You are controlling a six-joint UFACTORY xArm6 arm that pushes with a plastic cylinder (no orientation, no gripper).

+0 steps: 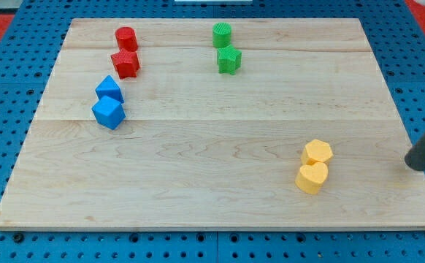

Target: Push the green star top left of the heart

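The green star (228,60) lies near the view's top centre of the wooden board (212,190), just below a green cylinder (222,34). The yellow heart (312,177) sits at the lower right, touching a yellow hexagon (318,153) just above it. My tip (415,166) shows at the view's right edge, by the board's right border, well to the right of the yellow heart and far from the green star.
A red cylinder (126,38) and a red star (125,63) sit at the upper left. Two blue blocks (109,90) (109,112) lie below them. A blue pegboard (1,117) surrounds the board.
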